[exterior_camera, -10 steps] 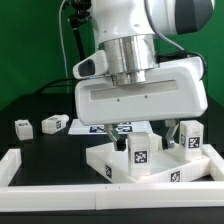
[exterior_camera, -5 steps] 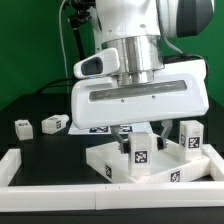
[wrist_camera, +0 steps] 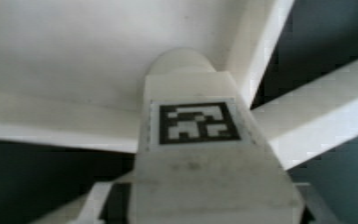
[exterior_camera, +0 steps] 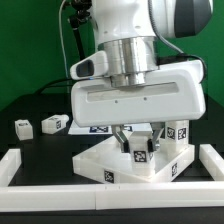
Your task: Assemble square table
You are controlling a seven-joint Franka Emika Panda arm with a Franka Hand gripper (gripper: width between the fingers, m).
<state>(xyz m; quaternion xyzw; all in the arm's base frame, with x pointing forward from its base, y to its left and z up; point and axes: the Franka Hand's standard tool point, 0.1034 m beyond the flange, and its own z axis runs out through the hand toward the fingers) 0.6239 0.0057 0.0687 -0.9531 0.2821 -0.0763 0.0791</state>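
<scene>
The white square tabletop lies flat on the black table, under the arm. A white tagged leg stands upright on it, and my gripper is shut on that leg from above. In the wrist view the leg fills the middle, with the tabletop behind it and my gripper closed on its near end. A second leg stands upright on the tabletop at the exterior view's right. Two loose legs lie on the table at the exterior view's left.
White border rails run along the front, at the exterior view's left and at its right. The marker board shows partly behind the tabletop. Cables hang behind the arm.
The tabletop, with both upright legs on it, has shifted toward the exterior view's left. My hand has turned slightly and has closed on the leg.
</scene>
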